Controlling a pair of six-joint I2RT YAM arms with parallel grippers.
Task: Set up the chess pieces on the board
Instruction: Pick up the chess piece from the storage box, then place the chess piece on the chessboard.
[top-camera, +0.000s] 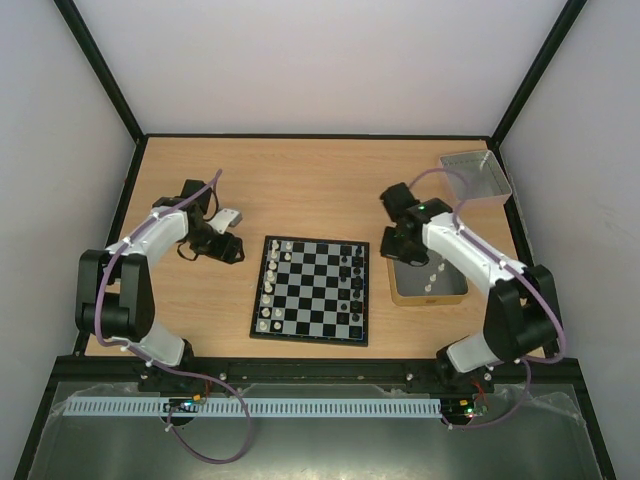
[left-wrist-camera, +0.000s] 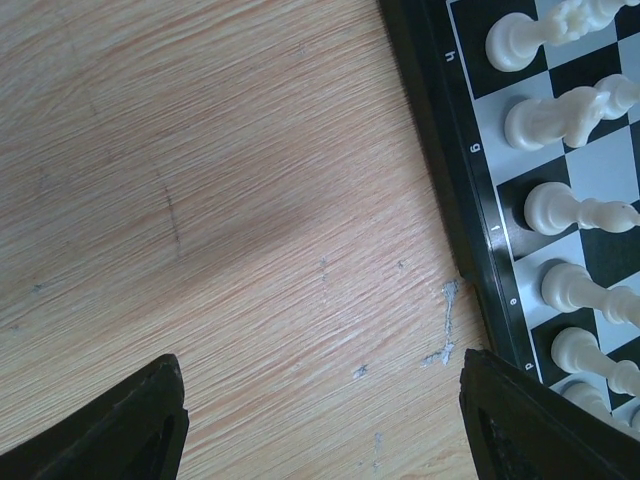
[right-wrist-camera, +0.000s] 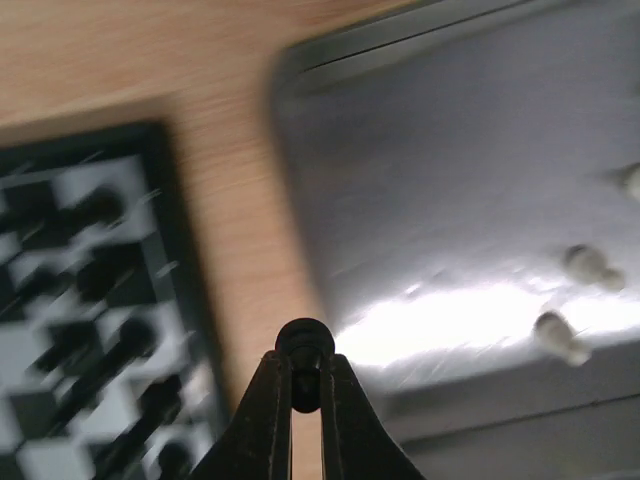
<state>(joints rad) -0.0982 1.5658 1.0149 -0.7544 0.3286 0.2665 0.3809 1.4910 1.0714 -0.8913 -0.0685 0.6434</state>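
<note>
The board (top-camera: 312, 290) lies mid-table, with white pieces (top-camera: 268, 285) along its left side and black pieces (top-camera: 355, 285) along its right side. My right gripper (right-wrist-camera: 305, 375) is shut on a small black piece (right-wrist-camera: 304, 345) and holds it above the left rim of the tan-rimmed tin (top-camera: 455, 292), between tin and board. In the top view it sits near the tin's far left corner (top-camera: 400, 243). My left gripper (left-wrist-camera: 320, 420) is open and empty over bare table just left of the board (left-wrist-camera: 460, 200), beside white pieces (left-wrist-camera: 570, 210).
The tin (right-wrist-camera: 480, 200) holds a few white pieces (right-wrist-camera: 560, 338), also seen in the top view (top-camera: 432, 278). A silvery grey tray (top-camera: 475, 175) stands at the back right. Black frame posts and pale walls enclose the table.
</note>
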